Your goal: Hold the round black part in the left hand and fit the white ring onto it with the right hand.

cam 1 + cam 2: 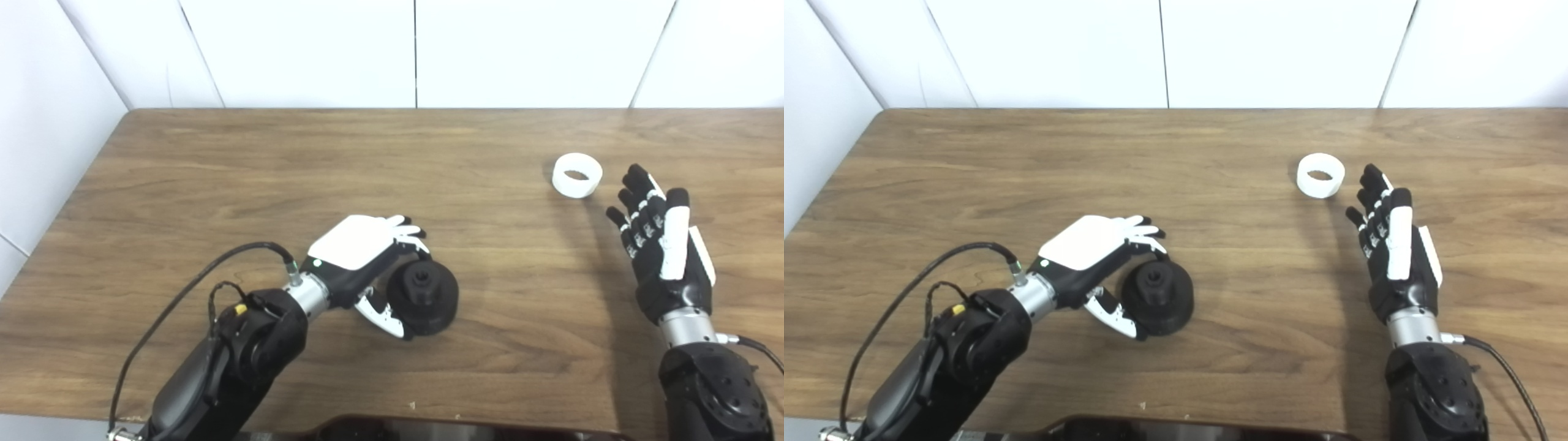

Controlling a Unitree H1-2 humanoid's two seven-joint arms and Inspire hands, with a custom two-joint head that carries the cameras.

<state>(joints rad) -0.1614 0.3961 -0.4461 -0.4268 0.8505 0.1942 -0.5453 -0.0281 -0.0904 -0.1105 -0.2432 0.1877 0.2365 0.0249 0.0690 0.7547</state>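
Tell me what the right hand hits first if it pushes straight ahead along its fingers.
What it hits first is unclear: the right hand is open, fingers aimed up and slightly left. The line should pass above the white ring and to its right.

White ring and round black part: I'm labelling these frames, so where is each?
white ring (pixel 577 176): left eye view, on its front outer wall.
round black part (pixel 425 300): left eye view, on its top face beside the central hub.
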